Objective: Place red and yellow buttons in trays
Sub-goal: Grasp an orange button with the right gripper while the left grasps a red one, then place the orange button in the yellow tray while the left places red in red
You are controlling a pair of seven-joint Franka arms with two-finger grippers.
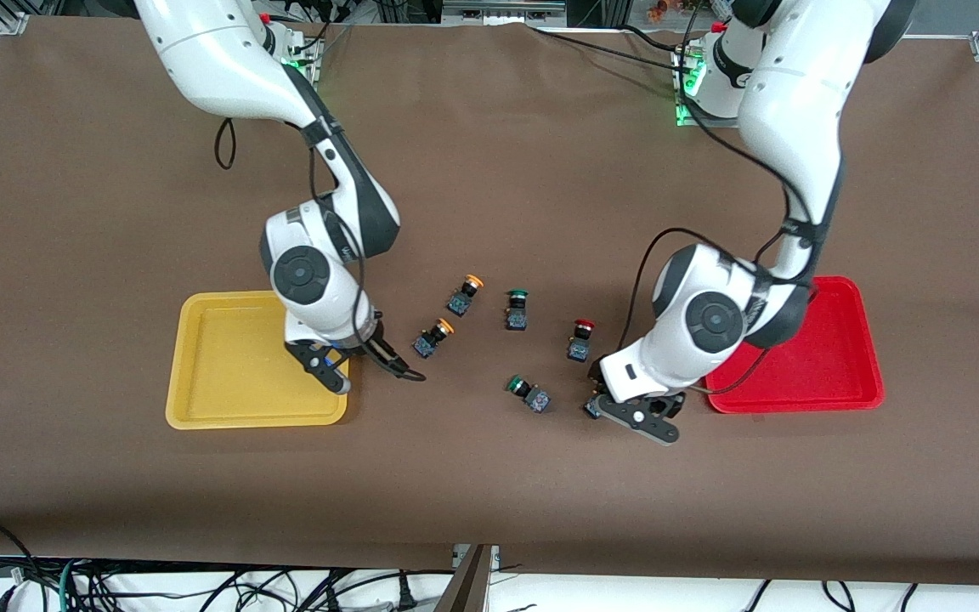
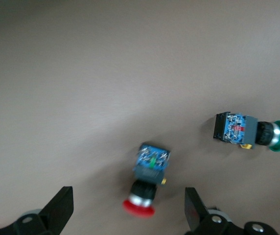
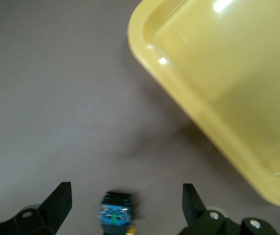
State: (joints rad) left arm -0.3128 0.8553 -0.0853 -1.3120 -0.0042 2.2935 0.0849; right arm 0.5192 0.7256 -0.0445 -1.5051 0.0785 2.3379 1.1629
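Observation:
The yellow tray (image 1: 234, 361) lies at the right arm's end of the table and the red tray (image 1: 825, 357) at the left arm's end. Two yellow-capped buttons (image 1: 465, 291) (image 1: 433, 336) and one red-capped button (image 1: 580, 337) lie between them. My left gripper (image 1: 625, 410) is open, high over a second red-capped button (image 2: 147, 182), which shows between its fingers (image 2: 61, 208). My right gripper (image 1: 366, 372) is open beside the yellow tray's corner (image 3: 218, 83). A button body (image 3: 115, 214) shows between its fingers (image 3: 59, 203), with its cap out of view.
Two green-capped buttons lie among the others, one (image 1: 517, 308) in the middle and one (image 1: 528, 393) nearer the front camera beside the left gripper; that one also shows in the left wrist view (image 2: 251, 131). Brown cloth covers the table (image 1: 489, 510).

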